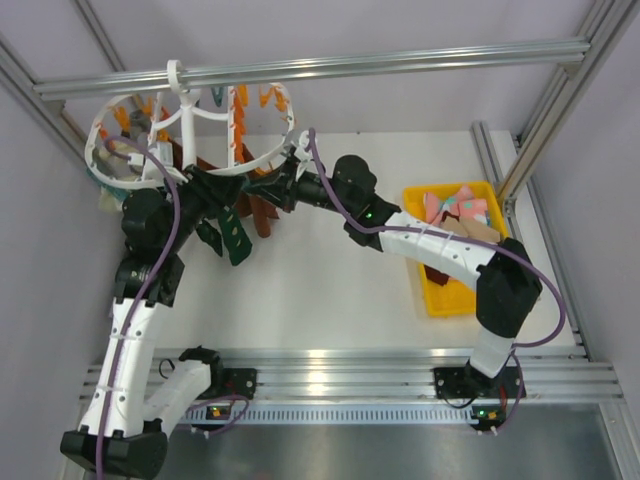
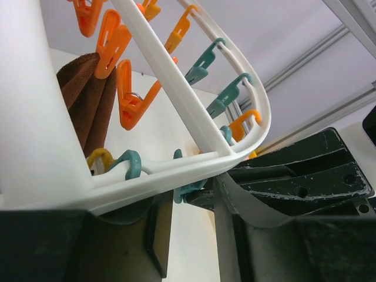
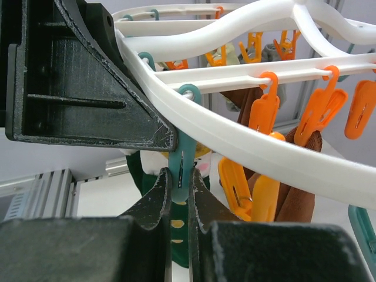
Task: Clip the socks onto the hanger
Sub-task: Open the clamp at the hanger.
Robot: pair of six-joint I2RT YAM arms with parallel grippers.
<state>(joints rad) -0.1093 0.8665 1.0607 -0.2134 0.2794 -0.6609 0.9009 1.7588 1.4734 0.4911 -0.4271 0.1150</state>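
Hanger (image 1: 188,115): white plastic ring with curved spokes, far left, hooked over the aluminium rail (image 1: 400,60).
Tray (image 1: 447,305): yellow plastic, rectangular, right side of the tabletop (image 1: 320,290) — holds pink-mint socks (image 1: 455,207) and a beige sock (image 1: 478,230).
Hung socks (image 1: 235,238): limp fabric, dark green and maroon-brown, under the hanger's near rim.
Right tool (image 3: 179,191): pinching a teal clip (image 3: 180,167).
Left tool (image 1: 200,188): at the near rim — cannot tell its grip.

A yellow tray (image 1: 436,300) sits on the right side of the white counter (image 1: 330,290). A long shiny silver rail (image 1: 400,60) runs across the back. Silver bars with grooves (image 1: 350,368) lie along the near edge.
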